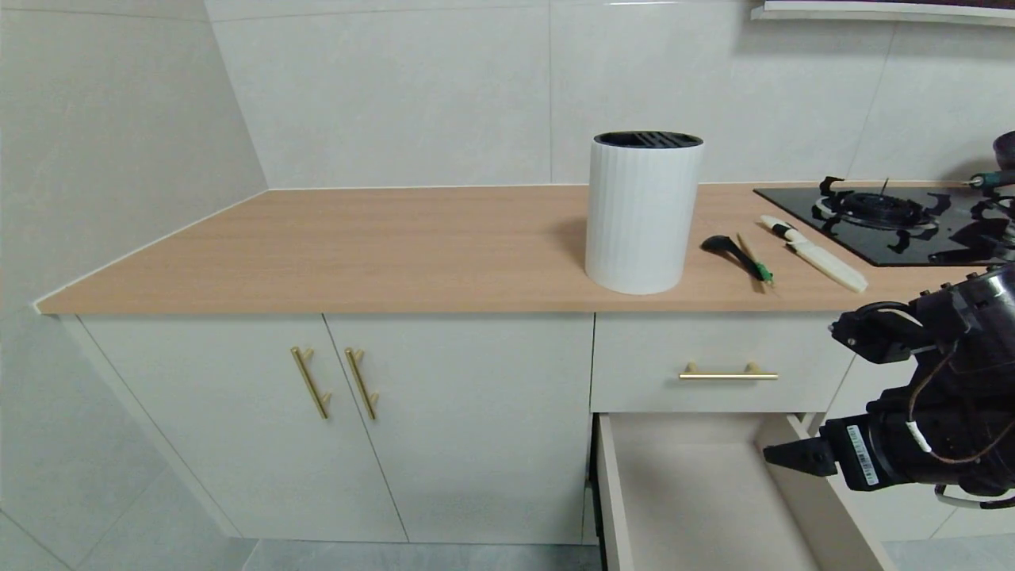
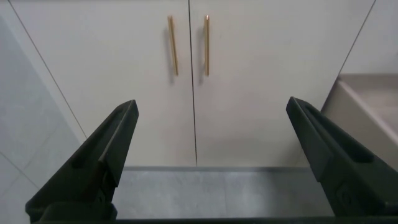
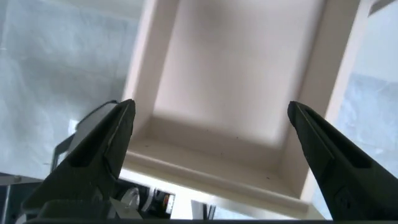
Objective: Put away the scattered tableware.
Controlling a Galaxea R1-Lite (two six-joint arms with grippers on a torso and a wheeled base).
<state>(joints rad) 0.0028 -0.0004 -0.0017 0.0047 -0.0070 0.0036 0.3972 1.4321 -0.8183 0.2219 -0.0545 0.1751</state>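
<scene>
Right pincer (image 3: 209, 107) spread empty over the open drawer (image 1: 698, 492) at lower right; we'd pinch the white knife (image 1: 813, 262), right of centre on the counter (image 1: 396, 246), mid-handle, since it looks light, stiff, probably slick.

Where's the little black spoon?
In the head view, the black spoon lies on the wooden counter, toward the robot's right, between the white holder and a thin green-tipped stick, with a white knife just beyond.

Black ladle (image 1: 723, 247), wooden chopstick (image 1: 743, 246), white knife (image 1: 813, 254), lying flat beside white holder (image 1: 642, 214)
</scene>
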